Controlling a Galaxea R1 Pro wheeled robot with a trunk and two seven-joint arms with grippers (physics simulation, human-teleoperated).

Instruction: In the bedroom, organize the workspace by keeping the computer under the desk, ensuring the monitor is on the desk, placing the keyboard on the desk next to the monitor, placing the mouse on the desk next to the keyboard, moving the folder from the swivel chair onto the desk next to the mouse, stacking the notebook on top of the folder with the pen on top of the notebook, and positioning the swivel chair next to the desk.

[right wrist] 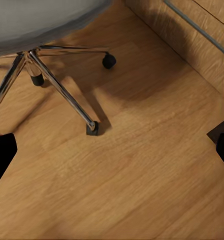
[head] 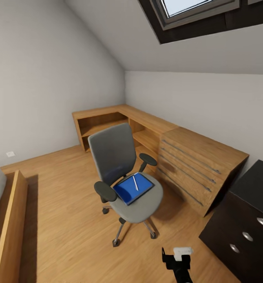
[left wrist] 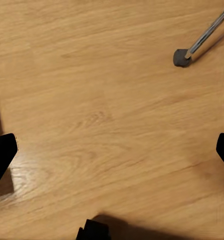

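Centrally, the swivel chair (head: 125,177) stands on the wood floor (head: 68,220), just in front of the L-shaped desk (head: 147,124) that runs along the far walls. On the chair seat lies the blue folder (head: 132,188), with the pen (head: 135,182) resting on top of it. Beyond the chair, a wooden drawer unit (head: 198,165) adjoins the desk, and a dark cabinet (head: 241,220) stands beside that unit. The left gripper (left wrist: 112,150) hangs over bare floor, fingers spread wide, holding nothing. The right gripper (right wrist: 112,150) is likewise spread and empty, above the floor near the chair's base (right wrist: 56,85) and casters.
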